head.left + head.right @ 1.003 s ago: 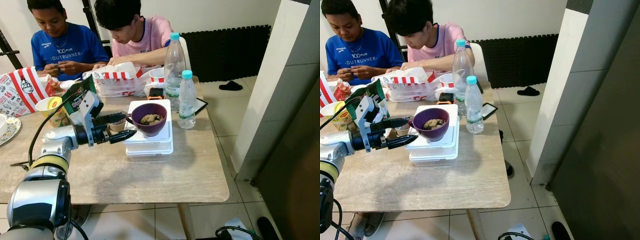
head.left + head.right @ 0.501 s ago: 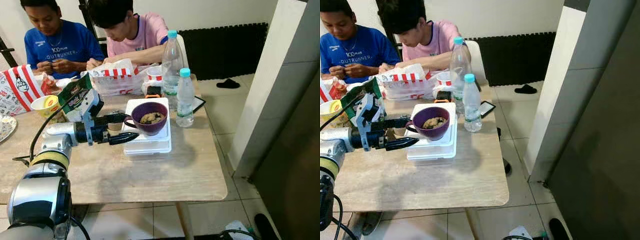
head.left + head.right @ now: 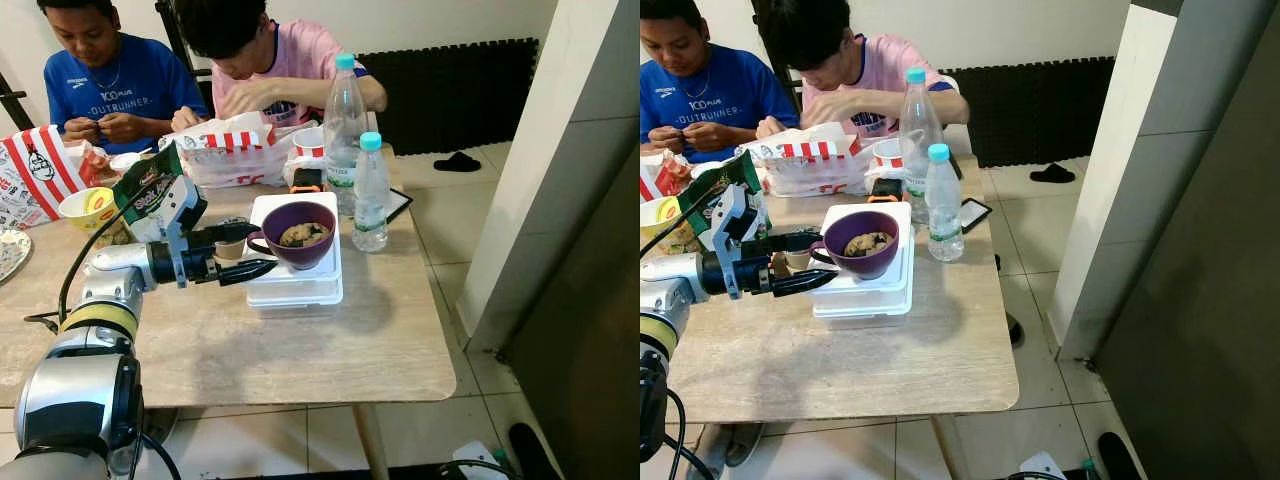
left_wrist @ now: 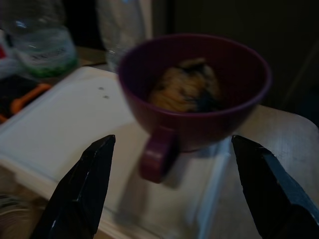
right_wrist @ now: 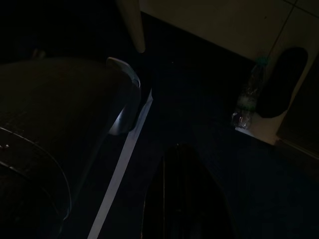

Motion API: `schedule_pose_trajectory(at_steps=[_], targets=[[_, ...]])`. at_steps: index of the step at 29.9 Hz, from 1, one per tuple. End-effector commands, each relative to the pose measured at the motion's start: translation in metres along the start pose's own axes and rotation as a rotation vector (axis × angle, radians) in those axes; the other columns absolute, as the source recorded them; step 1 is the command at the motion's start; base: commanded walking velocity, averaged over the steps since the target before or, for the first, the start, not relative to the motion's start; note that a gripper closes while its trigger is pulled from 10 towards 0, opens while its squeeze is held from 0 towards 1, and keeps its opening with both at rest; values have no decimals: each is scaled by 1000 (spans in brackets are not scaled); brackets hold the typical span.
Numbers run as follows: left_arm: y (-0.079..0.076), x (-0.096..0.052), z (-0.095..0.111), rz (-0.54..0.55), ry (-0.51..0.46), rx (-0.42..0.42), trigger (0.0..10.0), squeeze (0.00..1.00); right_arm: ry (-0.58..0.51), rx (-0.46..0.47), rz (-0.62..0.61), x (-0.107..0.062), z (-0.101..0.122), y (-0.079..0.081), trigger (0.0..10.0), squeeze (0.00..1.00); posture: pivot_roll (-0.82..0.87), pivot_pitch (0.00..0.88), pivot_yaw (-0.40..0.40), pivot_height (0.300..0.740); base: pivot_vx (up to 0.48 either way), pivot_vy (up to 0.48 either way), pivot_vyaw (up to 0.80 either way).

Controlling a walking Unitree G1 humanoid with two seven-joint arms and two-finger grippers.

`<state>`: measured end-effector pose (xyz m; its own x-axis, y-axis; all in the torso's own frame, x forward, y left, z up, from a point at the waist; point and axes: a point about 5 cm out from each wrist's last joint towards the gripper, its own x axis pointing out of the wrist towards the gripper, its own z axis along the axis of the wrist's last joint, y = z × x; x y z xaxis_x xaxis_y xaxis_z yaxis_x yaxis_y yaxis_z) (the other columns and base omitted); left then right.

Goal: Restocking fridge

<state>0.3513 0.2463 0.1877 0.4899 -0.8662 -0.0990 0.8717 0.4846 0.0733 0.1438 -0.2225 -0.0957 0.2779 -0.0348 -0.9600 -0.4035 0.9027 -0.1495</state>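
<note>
Right now the left gripper (image 3: pixel 248 250) is stretched out over the table (image 3: pixel 300 350), fingers spread apart, one on either side of the handle of the purple cup (image 3: pixel 300 233). They bracket that handle without touching it (the left wrist view shows the gap on both sides). The cup, with some brownish food inside, sits on a stack of white boxes (image 3: pixel 296 285) near the middle of the table. Just beside the boxes stand two water bottles, a tall bottle (image 3: pixel 346 120) and a short bottle (image 3: pixel 370 196), both capped in light blue. A green snack bag (image 3: pixel 150 190) stands behind the gripper's wrist, and red-and-white striped food bags lie further back. Two people sit at the far side, hands busy over their food. The right gripper (image 5: pixel 182 199) hangs low in the dark, and I cannot tell whether its fingers are apart or together.
</note>
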Motion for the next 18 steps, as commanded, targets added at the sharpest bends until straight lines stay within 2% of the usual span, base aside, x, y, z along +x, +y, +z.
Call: schedule_pose_trajectory(at_steps=[1, 18], targets=[[-2, 2, -3, 9, -23, 1, 10000, 0, -3, -13, 7, 0, -1, 2, 10000, 0, -26, 73, 49, 740, 0, 0, 0], [-7, 16, -1, -76, -8, 9, 10000, 0, 2, -13, 8, 0, -3, 0, 10000, 0, -25, 97, 63, 740, 0, 0, 0]])
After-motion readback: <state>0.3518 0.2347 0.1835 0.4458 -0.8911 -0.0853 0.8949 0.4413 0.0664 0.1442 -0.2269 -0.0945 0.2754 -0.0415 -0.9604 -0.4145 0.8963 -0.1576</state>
